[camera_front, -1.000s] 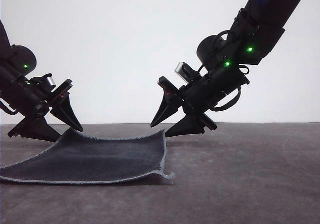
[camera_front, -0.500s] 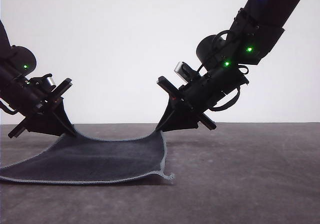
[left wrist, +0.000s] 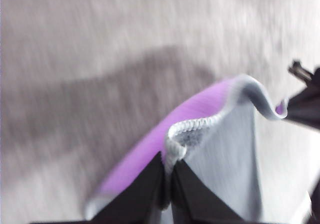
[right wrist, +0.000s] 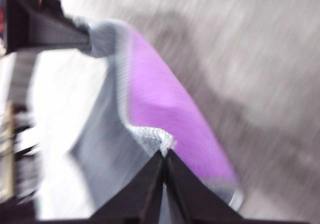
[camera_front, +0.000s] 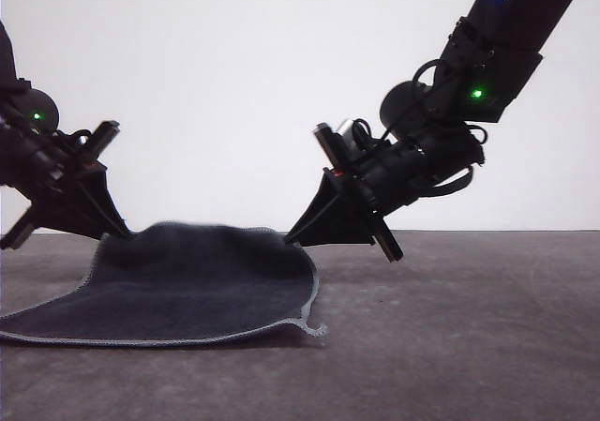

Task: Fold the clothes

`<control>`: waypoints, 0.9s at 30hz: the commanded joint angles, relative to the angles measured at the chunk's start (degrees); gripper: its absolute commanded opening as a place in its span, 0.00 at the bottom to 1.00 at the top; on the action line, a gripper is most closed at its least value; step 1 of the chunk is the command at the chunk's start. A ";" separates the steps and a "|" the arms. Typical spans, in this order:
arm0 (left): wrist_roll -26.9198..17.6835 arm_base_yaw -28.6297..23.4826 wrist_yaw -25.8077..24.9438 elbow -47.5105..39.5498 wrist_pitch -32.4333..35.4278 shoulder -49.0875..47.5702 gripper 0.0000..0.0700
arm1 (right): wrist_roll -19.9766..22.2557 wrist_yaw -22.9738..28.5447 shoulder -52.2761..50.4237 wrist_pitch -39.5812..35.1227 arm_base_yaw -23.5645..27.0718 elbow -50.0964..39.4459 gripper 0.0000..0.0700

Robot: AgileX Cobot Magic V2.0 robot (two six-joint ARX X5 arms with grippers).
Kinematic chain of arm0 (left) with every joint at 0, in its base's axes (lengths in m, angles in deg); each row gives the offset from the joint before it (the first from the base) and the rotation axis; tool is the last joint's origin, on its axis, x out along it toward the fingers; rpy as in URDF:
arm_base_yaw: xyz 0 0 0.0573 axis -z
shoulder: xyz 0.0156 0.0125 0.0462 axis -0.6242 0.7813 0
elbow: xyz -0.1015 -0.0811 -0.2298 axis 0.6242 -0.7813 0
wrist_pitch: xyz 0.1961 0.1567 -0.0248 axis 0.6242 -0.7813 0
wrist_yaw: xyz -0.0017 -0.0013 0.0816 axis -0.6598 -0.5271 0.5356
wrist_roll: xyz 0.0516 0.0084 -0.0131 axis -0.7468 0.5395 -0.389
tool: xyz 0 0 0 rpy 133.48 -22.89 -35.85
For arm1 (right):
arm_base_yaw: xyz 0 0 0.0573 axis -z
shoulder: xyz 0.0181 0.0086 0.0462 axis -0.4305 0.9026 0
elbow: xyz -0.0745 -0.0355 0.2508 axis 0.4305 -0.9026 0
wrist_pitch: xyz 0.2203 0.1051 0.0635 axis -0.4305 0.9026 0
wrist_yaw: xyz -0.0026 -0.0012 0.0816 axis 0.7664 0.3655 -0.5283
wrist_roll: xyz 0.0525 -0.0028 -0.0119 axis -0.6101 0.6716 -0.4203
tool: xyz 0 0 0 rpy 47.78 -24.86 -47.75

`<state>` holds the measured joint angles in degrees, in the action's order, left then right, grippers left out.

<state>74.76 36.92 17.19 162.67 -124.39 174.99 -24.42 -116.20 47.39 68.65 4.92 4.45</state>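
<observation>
Cloth corners pinched in both arms' closed jaws, no writing legible.

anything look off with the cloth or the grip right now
Nothing stands out. The left gripper and right gripper are each shut on a far corner of the cloth, lifted off the table, while its near edge lies flat. The purple underside shows in both wrist views, as expected mid-fold.
</observation>
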 commanded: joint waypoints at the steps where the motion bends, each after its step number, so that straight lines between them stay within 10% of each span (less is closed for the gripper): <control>1: -5.55 0.05 -0.57 1.90 -3.96 1.53 0.00 | 2.26 -2.31 0.90 1.82 -0.28 1.38 0.00; 27: -20.68 -0.11 0.87 2.97 -32.81 1.53 0.00 | 18.41 -9.66 0.59 31.71 -3.04 1.40 0.00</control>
<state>55.58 36.95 17.82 164.44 -156.76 174.99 -8.33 -125.70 47.63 100.18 2.10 5.58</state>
